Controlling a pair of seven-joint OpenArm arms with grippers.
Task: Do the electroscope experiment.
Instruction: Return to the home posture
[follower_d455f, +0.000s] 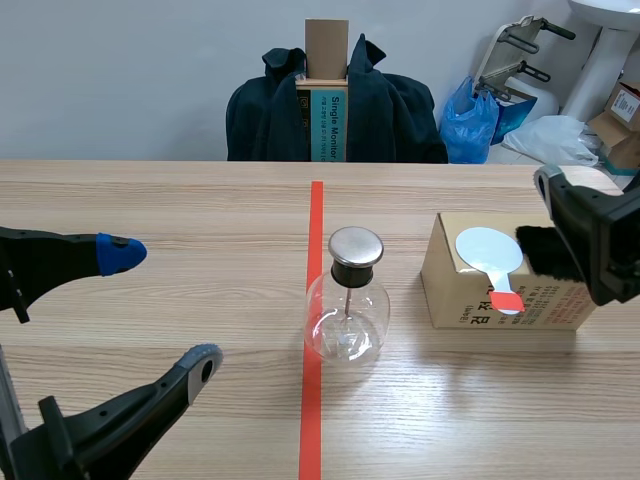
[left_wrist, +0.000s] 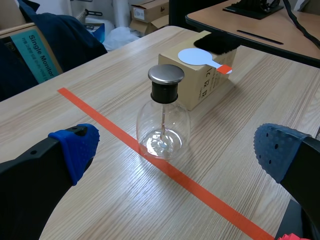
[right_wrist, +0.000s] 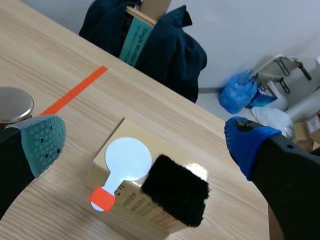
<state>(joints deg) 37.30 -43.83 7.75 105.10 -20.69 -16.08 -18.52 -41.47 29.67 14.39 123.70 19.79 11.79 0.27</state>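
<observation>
Scene view
Left arm: enters low from the robot's left and is held above the desk (follower_d455f: 150, 190) near the robot-side edge.
Left gripper (follower_d455f: 160, 305): fingers spread wide, nothing between them.
Right arm: enters from the robot's right, raised over the right end of the cardboard box (follower_d455f: 450, 285).
Right gripper (follower_d455f: 585, 240): finger spacing is not readable from here.
Glass flask (follower_d455f: 347, 320): upright on the tape line (follower_d455f: 312, 420), about mid-desk, between the two arms.
Flask contents: a thin rod (follower_d455f: 347, 298) hangs down from the metal cap (follower_d455f: 356, 246); its lower end is too small to make out.
Box load: a white disc paddle (follower_d455f: 488, 250) with an orange-red handle lies flat on top, and a black fur pad (follower_d455f: 540, 250) lies just beside it.
Background: a dark jacket (follower_d455f: 390, 110) hangs on a chair beyond the far edge.

Left wrist view
Gripper state: blue pads far apart, gripping nothing.
Flask position: ahead of the fingers, on the tape line and apart from both pads.
Box position: beyond the flask, close to it but not touching.

Right wrist view
Gripper state: wide open and empty.
Box position: ahead of and below the fingers, in the gap between them.
Paddle and fur pad: both on the box top; the pad lies against the disc's edge near the handle.
Flask cap: visible just beside one fingertip.
</observation>
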